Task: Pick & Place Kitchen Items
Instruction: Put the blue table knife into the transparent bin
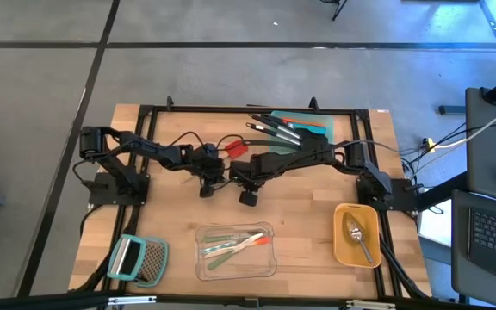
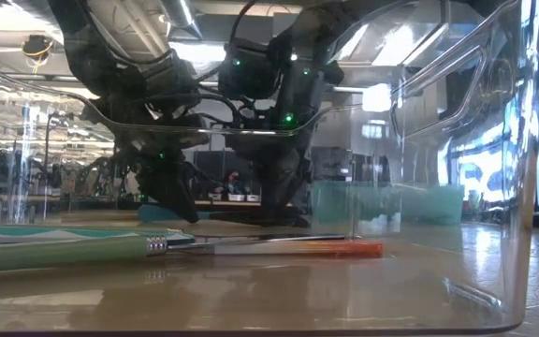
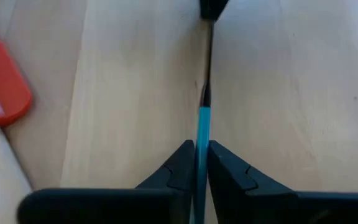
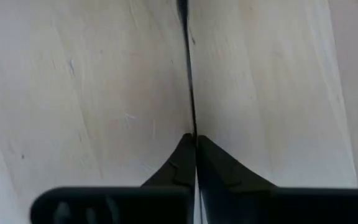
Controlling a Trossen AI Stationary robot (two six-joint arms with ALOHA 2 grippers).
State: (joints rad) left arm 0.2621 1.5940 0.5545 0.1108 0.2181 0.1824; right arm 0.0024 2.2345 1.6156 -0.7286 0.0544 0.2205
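Left claw (image 3: 201,163) is pinching a thin blue tool (image 3: 202,127) mid-table w/ right claw (image 4: 195,155) clamped on the same thin shaft, so looks like a handover, and imo next one lets go before the carry to a bin.

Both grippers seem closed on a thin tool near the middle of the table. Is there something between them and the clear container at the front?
Nothing visible stands in the way. The left gripper pinches a slim teal tool, the right gripper its thin dark shaft. Bare table lies between them and the clear container.
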